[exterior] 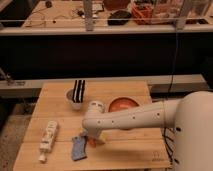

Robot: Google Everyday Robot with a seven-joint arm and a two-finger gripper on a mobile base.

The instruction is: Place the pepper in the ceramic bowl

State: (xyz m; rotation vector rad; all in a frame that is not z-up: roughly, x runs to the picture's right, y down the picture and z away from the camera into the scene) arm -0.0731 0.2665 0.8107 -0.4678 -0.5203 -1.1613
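The small orange pepper (95,143) lies on the wooden table (130,150), just right of a blue-grey cloth. My gripper (89,138) hangs at the end of the white arm, pointing down right over the pepper's left end. It stands open, close to the pepper, and partly hides it. The orange ceramic bowl (123,104) sits behind and to the right, partly covered by my forearm, with nothing visible inside.
The blue-grey cloth (78,148) lies just left of the gripper. A white bottle (47,139) lies near the table's left edge. A small grey-white bowl (74,102) with black-and-white striped items stands at the back left. A dark shelf wall rises behind the table.
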